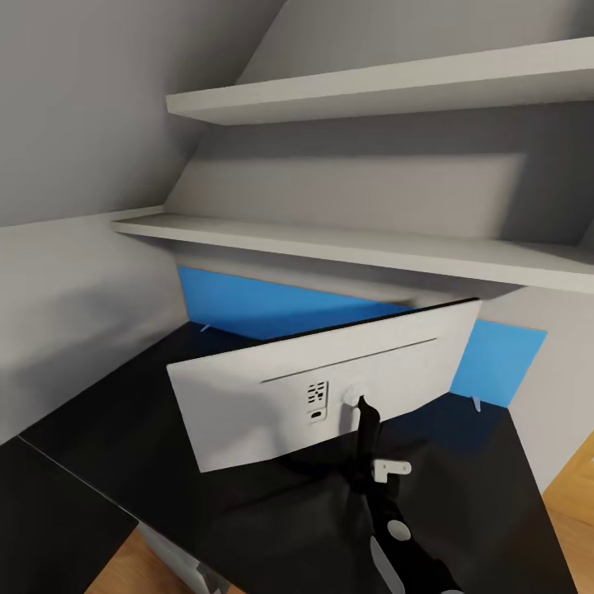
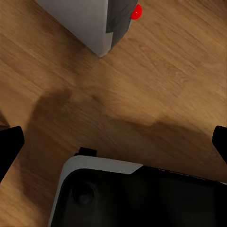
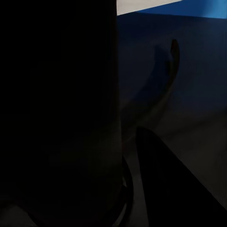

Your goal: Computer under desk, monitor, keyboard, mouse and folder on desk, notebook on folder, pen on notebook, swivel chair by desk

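Overhead, two shelves (image 1: 388,82); below, one monitor (image 1: 322,388) on one desk (image 1: 124,429).

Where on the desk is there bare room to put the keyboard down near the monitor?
The dark desk has open surface to the left of the monitor, toward the grey wall, and a smaller patch at its right, before the blue panel. Near the monitor's stand, where the robot's right arm reaches in, it is crowded.

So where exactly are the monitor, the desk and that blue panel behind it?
monitor (image 1: 247,396): head view, on its white back panel.
desk (image 1: 107,429): head view, on the bare black top left of the monitor.
blue panel (image 1: 247,305): head view, on its left stretch above the monitor.
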{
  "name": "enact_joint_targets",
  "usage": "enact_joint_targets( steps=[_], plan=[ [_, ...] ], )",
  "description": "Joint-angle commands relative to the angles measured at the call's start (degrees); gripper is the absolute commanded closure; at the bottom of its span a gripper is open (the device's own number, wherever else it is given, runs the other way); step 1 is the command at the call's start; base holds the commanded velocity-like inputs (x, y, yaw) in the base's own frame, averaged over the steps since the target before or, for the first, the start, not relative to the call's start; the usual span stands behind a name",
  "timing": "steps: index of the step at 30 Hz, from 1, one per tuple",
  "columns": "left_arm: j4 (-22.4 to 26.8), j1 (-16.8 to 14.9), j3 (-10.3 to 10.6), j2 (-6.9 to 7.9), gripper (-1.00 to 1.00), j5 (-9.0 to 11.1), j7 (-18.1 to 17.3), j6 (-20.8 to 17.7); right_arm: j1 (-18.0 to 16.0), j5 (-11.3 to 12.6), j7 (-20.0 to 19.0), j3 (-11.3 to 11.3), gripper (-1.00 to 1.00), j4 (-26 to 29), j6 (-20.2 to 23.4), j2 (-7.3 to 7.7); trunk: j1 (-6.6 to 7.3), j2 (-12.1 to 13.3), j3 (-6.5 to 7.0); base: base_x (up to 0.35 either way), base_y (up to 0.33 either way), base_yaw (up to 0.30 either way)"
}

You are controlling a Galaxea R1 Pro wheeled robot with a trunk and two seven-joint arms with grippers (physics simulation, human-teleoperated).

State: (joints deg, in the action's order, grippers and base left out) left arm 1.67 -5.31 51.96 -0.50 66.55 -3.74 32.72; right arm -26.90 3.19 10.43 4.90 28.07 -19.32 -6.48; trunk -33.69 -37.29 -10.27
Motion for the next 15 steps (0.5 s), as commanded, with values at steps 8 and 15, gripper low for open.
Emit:
enact_joint_targets(
  steps=[8,15],
  plan=[
    [-0.1,0.0,0.3,-0.06,-1.00,0.5,-0.4,0.1,-0.1,0.4,0.6,0.3,1.00,0.1,-0.1,0.97,-0.01,-0.1,-0.08,0.000,0.000,0.000],
    [-0.1,0.0,0.3,-0.10,-1.00,0.5,-0.4,0.1,-0.1,0.4,0.6,0.2,1.00,0.1,-0.1,1.02,-0.01,-0.1,-0.08,0.000,0.000,0.000]
  ],
)
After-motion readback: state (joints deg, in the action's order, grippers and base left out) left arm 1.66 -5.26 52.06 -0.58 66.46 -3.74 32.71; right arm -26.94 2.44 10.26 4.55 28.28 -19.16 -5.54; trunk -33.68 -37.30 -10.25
